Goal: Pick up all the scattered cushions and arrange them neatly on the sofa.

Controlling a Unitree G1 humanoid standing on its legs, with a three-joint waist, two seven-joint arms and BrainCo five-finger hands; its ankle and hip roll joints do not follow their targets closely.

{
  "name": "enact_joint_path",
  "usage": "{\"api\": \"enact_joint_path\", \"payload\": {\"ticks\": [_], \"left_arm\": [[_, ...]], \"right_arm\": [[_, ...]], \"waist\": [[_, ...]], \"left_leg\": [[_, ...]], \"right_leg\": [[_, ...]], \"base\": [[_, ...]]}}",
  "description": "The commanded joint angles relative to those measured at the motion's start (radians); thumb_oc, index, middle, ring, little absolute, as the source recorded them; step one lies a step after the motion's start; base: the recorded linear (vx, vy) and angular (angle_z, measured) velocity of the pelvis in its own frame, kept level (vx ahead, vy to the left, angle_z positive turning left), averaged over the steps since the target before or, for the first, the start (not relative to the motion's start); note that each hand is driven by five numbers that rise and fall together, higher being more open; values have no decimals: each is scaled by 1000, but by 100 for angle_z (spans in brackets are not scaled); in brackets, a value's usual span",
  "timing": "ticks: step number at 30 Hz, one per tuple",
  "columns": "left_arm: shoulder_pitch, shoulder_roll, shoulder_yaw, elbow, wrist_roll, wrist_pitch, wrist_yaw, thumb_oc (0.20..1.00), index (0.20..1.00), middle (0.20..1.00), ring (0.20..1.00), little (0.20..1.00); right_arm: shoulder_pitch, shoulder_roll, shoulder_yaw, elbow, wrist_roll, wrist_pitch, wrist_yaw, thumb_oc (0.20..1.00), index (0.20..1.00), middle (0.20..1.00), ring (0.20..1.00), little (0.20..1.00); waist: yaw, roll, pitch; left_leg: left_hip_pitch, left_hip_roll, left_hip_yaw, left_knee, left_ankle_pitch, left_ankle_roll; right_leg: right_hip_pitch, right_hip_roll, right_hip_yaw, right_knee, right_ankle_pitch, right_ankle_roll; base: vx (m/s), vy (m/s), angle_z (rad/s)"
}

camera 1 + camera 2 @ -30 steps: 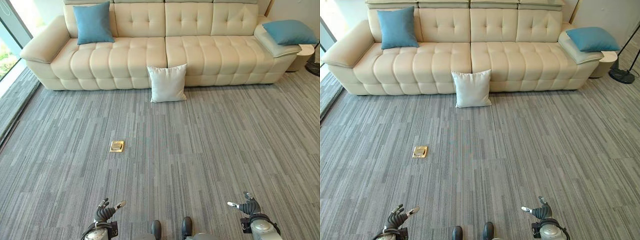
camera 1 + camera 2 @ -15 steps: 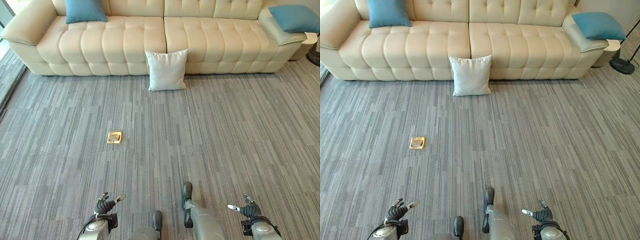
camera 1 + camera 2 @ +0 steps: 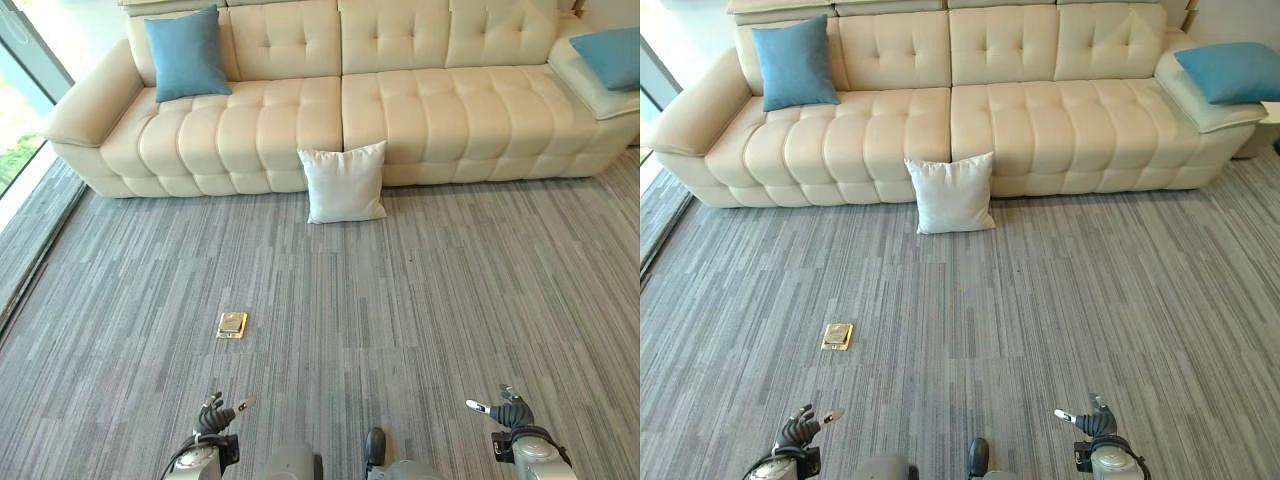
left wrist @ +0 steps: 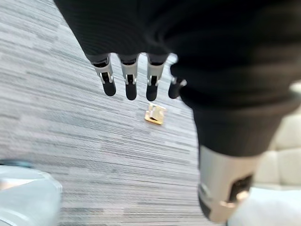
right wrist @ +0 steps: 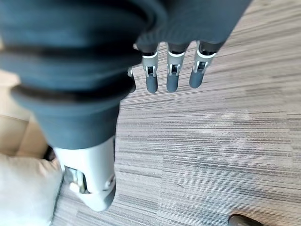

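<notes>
A white cushion [image 3: 344,184] stands on the carpet, leaning against the front of the cream sofa [image 3: 260,120] near its middle. One blue cushion [image 3: 187,53] leans upright on the sofa's left seat. Another blue cushion [image 3: 611,55] lies on the sofa's right end. My left hand [image 3: 213,418] and right hand [image 3: 508,412] hang low at the near edge, far from the cushions, fingers relaxed and holding nothing. In the left wrist view the fingers [image 4: 130,83] hang straight over carpet; the right wrist view shows the same of its fingers [image 5: 171,74].
A small brass floor plate [image 3: 232,324] is set in the grey carpet left of centre, also seen as the brass plate [image 4: 155,114]. A window wall and a floor step [image 3: 30,250] run along the left.
The camera view has shifted: the sofa sits lower and further right than half a second ago. Both hands stay low and open. The cushions have not moved.
</notes>
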State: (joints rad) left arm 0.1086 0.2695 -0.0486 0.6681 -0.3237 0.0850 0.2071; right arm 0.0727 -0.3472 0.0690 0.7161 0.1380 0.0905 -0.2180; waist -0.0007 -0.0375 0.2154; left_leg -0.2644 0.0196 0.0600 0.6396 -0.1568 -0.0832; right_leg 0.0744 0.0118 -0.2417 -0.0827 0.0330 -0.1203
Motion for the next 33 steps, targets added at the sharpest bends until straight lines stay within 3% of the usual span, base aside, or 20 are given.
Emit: {"api": "enact_joint_path", "payload": {"ticks": [1,2,4,7,8,12,13,14,15,17,19,20,21,22,24,25,27,31,33], "left_arm": [[21,37,-37,-52,66,-7,10,1000,1000,1000,1000,1000],[21,37,-37,-53,66,-6,10,1000,1000,1000,1000,1000],[26,38,-38,-53,83,2,20,1000,1000,1000,1000,1000],[26,40,-37,-56,86,4,27,1000,1000,1000,1000,1000],[29,36,-36,-50,80,-4,29,1000,1000,1000,1000,1000],[20,37,-35,-44,71,-4,28,1000,1000,1000,1000,1000],[14,46,-43,-62,72,-5,23,1000,1000,1000,1000,1000],[13,46,-43,-62,72,-5,23,1000,1000,1000,1000,1000],[14,49,-45,-67,72,-4,22,1000,1000,1000,1000,1000],[10,58,-52,-93,64,-2,22,1000,1000,1000,1000,1000],[10,59,-56,-107,62,1,21,1000,1000,1000,1000,1000],[8,57,-56,-117,60,3,18,1000,1000,1000,1000,1000],[10,59,-53,-134,58,2,17,1000,1000,1000,1000,1000],[9,59,-50,-147,51,1,12,1000,1000,1000,1000,1000],[9,60,-47,-149,53,1,10,1000,1000,1000,1000,1000],[8,60,-45,-147,53,0,8,1000,1000,1000,1000,1000],[2,62,-29,-153,59,1,10,1000,1000,1000,1000,1000],[-13,66,-22,-154,79,-2,13,1000,1000,1000,1000,1000],[-7,47,-24,-140,76,-5,15,1000,1000,1000,1000,1000]], "right_arm": [[14,-39,-19,-40,-5,-5,-19,1000,1000,1000,1000,1000],[14,-39,-18,-41,-5,-4,-19,1000,1000,1000,1000,1000],[14,-36,-2,-58,-19,-5,-19,1000,1000,1000,1000,1000],[6,-34,3,-60,-28,0,-21,1000,1000,1000,1000,1000],[6,-29,15,-74,-47,2,-10,1000,1000,1000,1000,1000],[-1,-16,20,-87,-60,5,-1,1000,1000,1000,1000,1000],[-9,-6,19,-91,-52,-2,4,1000,1000,1000,1000,1000],[-9,-6,19,-91,-52,-2,4,1000,1000,1000,1000,1000],[-12,-5,21,-93,-56,-2,5,1000,1000,1000,1000,1000],[-25,-7,22,-87,-69,6,6,1000,1000,1000,1000,1000],[-23,-4,21,-83,-74,10,2,1000,1000,1000,1000,1000],[-24,-2,20,-78,-79,13,-1,1000,1000,1000,1000,1000],[-25,-1,20,-70,-79,15,-1,1000,1000,1000,1000,1000],[-26,-3,16,-65,-75,18,-1,1000,1000,1000,1000,1000],[-28,-5,13,-63,-73,20,-2,1000,1000,1000,1000,1000],[-31,-4,13,-59,-71,20,-4,1000,1000,1000,1000,1000],[-33,-3,5,-54,-70,25,-8,1000,1000,1000,1000,1000],[-27,-9,-5,-59,-79,32,-10,1000,1000,1000,1000,1000],[-14,-9,-4,-54,-73,26,-5,1000,1000,1000,1000,1000]], "waist": [[6,-8,33],[5,-10,32],[0,5,13],[-5,9,-6],[9,6,-25],[10,-7,-50],[8,-19,-54],[12,-20,-54],[14,-20,-50],[7,-14,-21],[3,-10,-13],[1,-2,-4],[1,8,2],[2,24,16],[3,30,19],[4,32,24],[1,15,21],[-10,13,14],[-12,26,-15]], "left_leg": [[125,-50,6,-483,128,71],[128,-52,5,-492,135,71],[89,-44,-42,-727,251,38],[56,-56,-41,-727,269,14],[94,-63,-56,-727,286,23],[143,-75,-38,-727,261,57],[185,-84,-19,-727,224,92],[185,-84,-16,-727,223,92],[206,-85,-6,-727,207,105],[281,-98,19,-727,162,143],[303,-101,27,-727,147,149],[322,-95,34,-727,132,153],[336,-87,39,-727,126,152],[364,-72,49,-727,112,143],[374,-64,55,-727,106,137],[387,-60,60,-727,98,131],[418,-68,71,-727,76,109],[469,-63,59,-727,46,94],[524,-45,39,-715,55,84]], "right_leg": [[47,-23,69,21,-132,132],[47,-24,67,20,-132,132],[87,-12,54,2,-145,137],[111,-8,69,-5,-149,145],[148,-13,104,-5,-165,157],[148,-42,129,83,-180,180],[96,-66,141,247,-125,205],[92,-68,144,254,-129,205],[54,-79,146,344,-103,213],[-64,-120,133,605,19,227],[-89,-133,125,654,25,223],[-127,-135,115,665,1,213],[-165,-129,105,656,-26,207],[-209,-107,70,543,-77,199],[-213,-98,55,469,-79,201],[-211,-84,50,363,-67,208],[-227,-43,73,56,28,254],[-241,-30,88,-5,55,272],[-189,-21,76,17,54,235]], "base": [[322,37,10],[334,53,10],[362,87,8],[432,169,14],[662,299,-29],[478,232,-64],[277,162,-27],[359,221,-37],[170,133,-33],[317,267,-31],[207,156,-11],[150,84,-7],[318,96,-13],[229,40,-16],[199,-13,-8],[275,-78,-17],[375,-133,-21],[375,-132,-9],[681,-253,32]]}}
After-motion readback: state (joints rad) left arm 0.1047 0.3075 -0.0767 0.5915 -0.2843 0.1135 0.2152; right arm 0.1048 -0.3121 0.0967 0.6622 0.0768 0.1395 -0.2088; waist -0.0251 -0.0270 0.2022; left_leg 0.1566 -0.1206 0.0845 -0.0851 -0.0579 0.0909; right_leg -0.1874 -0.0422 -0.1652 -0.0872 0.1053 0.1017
